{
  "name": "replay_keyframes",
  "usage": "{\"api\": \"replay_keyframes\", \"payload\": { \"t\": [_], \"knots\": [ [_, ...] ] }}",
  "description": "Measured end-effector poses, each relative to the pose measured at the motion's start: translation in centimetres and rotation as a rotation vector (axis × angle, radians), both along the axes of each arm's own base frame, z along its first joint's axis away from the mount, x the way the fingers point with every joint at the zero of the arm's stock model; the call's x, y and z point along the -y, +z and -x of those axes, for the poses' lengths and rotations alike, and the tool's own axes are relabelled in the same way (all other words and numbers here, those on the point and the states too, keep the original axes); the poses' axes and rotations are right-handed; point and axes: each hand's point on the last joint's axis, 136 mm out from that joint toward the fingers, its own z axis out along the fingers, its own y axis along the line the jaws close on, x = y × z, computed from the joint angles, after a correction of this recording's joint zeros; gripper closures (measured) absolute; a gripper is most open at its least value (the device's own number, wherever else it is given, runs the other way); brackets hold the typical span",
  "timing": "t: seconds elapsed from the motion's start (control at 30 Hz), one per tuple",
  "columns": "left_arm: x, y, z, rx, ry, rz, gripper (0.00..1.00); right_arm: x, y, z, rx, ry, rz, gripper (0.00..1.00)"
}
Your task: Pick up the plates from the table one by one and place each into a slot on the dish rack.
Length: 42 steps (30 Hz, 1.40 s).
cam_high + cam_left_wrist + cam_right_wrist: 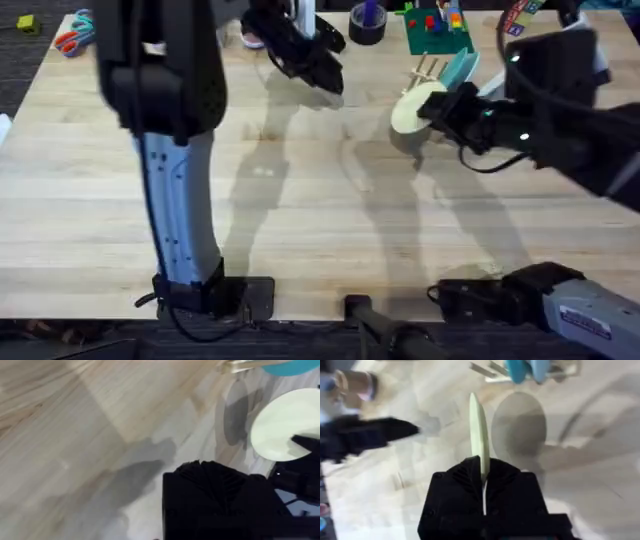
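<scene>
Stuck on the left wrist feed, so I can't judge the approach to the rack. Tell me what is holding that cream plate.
Observer: The right gripper is shut on the cream plate, pinching its rim, with the plate edge-on between the fingers.
Operator: Report the blue plate.
Observer: The blue plate already stands in the dish rack.
Operator: Place the cream plate against the rack for me.
Observer: In the overhead view it is held just to the near side of the rack, not yet in a slot.
</scene>
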Motion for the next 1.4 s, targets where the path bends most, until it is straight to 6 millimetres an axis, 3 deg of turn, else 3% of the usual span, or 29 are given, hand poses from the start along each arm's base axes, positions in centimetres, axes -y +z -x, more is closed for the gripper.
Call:
{"api": "replay_keyframes", "payload": {
  "t": [0.13,0.27,0.37,0.5,0.93,1.4],
  "knots": [
    [-0.8,4.5,0.2,0.105,0.0,-0.041,0.961,0.9,3.1,1.1,-0.031,0.017,0.069,0.97],
    [-1.5,8.4,0.8,0.193,0.003,-0.07,0.96,1.7,7.9,1.4,-0.008,0.028,0.136,0.97],
    [-2.2,10.5,1.5,0.24,0.009,-0.109,0.96,2.4,11.1,1.6,0.018,0.035,0.18,0.97],
    [-3.2,12.4,1.9,0.3,0.033,-0.19,0.96,3.2,13.7,2.4,0.025,0.037,0.225,0.97],
    [-4.2,18.5,5.2,0.455,0.143,-0.406,0.958,4.3,16.6,3.9,0.016,0.072,0.316,0.97],
    [-6.1,18.1,9.6,0.531,0.233,-0.452,0.959,4.3,18.2,0.9,-0.081,0.103,0.409,0.97]
  ]
}}
